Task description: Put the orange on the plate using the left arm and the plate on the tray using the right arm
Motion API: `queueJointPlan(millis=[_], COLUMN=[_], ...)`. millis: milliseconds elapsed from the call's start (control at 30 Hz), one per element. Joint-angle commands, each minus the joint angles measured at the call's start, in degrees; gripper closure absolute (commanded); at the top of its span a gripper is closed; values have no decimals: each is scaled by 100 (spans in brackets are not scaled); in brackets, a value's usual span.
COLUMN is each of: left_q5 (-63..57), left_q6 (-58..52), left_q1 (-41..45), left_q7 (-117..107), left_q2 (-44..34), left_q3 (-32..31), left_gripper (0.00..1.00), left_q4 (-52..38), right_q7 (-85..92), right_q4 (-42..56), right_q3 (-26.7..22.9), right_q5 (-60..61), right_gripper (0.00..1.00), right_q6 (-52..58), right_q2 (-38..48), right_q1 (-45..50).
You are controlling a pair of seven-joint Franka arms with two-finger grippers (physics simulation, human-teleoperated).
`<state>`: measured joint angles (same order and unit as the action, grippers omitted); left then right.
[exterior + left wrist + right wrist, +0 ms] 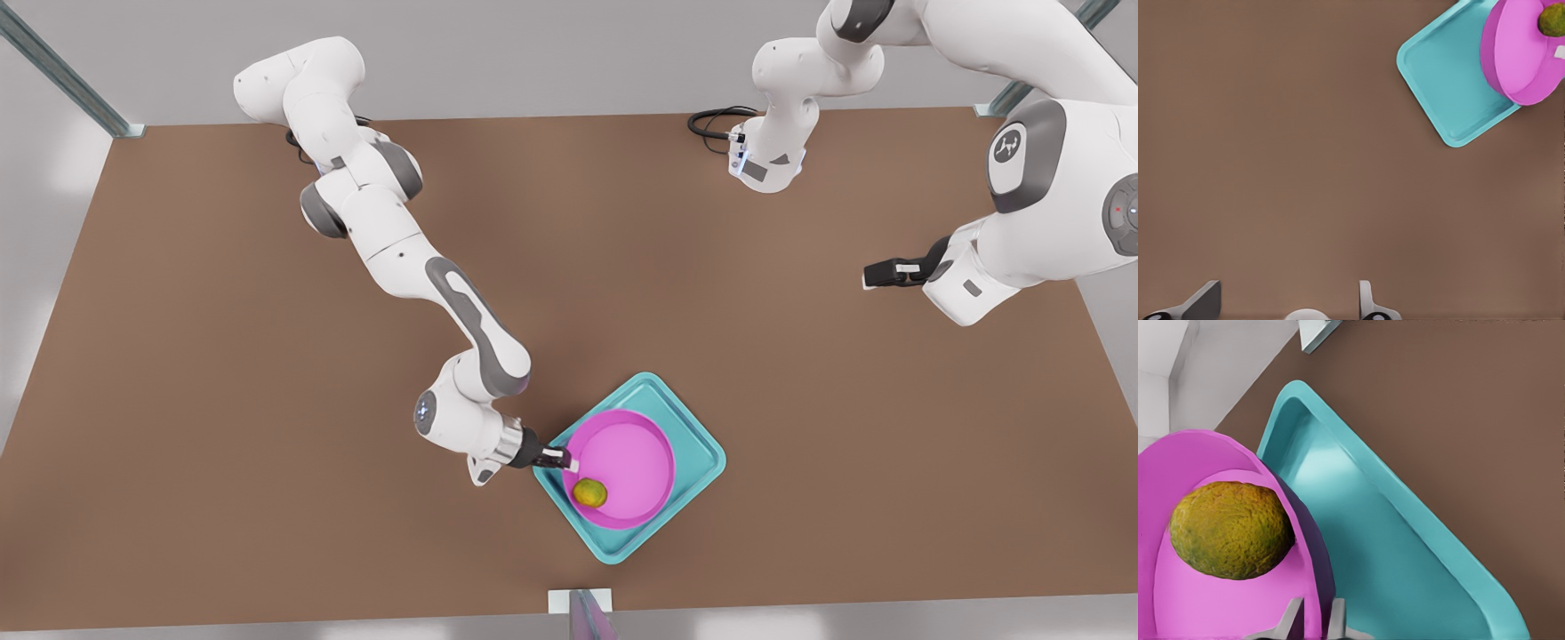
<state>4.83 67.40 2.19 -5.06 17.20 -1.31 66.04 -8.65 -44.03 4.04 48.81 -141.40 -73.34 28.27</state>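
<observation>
Magenta plate (622,467) hung just above the tray (693,440), orange (589,492) inside; right gripper (562,460) pinched its stiff, likely slippery rim. Left gripper (876,275) waited, fingers spread wide.

Orange (1230,530) pebbled; tray (1405,547) seemingly glossy.

Yellow-green orange (589,492), magenta plate (622,462), turquoise tray (689,436).
</observation>
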Motion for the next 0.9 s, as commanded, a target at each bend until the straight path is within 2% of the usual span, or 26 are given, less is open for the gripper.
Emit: queueJointPlan(millis=[0,167,233,267,300,333,367,400,433,500,533,633,667,700,867], left_q5=[44,35,35,26,35,18,-9,-26,-26,-35,-26,-26,-35,-44,-35], left_q6=[2,-7,-7,1,-7,-16,-25,-16,-16,10,45,81,63,11,-16], left_q1=[1,1,-8,1,1,1,1,1,1,10,1,10,10,18,19], left_q7=[-21,5,22,31,40,49,40,23,23,14,-4,-74,-74,-83,-83], left_q2=[-6,-6,-15,2,2,-24,-24,-33,-33,-33,-33,-24,-33,-42,-68], left_q3=[-1,-1,-1,87,96,96,105,87,96,87,79,70,78,79,79], left_gripper=[0,0,0,0,0,0,0,0,0,0,0,0,0,0,0], left_q4=[-4,5,5,5,5,5,5,5,5,-4,-4,-92,-92,-92,-92], right_q7=[-779,-858,-1042,-1893,-2009,-1791,-231,1974,3323,3721,3739,2852,2087,1981,1972], right_q4=[-1,-27,-132,-176,-185,-185,-185,-150,-45,-132,-1060,-2328,-2927,-2998,-3349], right_q3=[10,10,-122,-754,-1192,-1913,-2143,-2205,-2293,-2214,-1995,-1582,-1432,-1265,-1256], right_q5=[-12,-12,-56,-73,-274,-959,-1871,-2857,-3903,-5223,-5488,-5505,-5479,-5505,-5523], right_gripper=[0,0,0,0,0,0,0,0,0,0,0,0,0,0,0], right_q6=[-186,-89,611,3234,4850,7154,8337,8480,8244,8190,8129,8058,7479,7425,7259], right_q2=[12,74,407,855,1214,1646,2172,2464,2823,4344,5405,6471,6736,6718,6762], right_q1=[-5,-23,-84,-461,-585,-777,-1243,-1683,-1789,-1359,-1376,-1526,-1552,-1552,-1658])
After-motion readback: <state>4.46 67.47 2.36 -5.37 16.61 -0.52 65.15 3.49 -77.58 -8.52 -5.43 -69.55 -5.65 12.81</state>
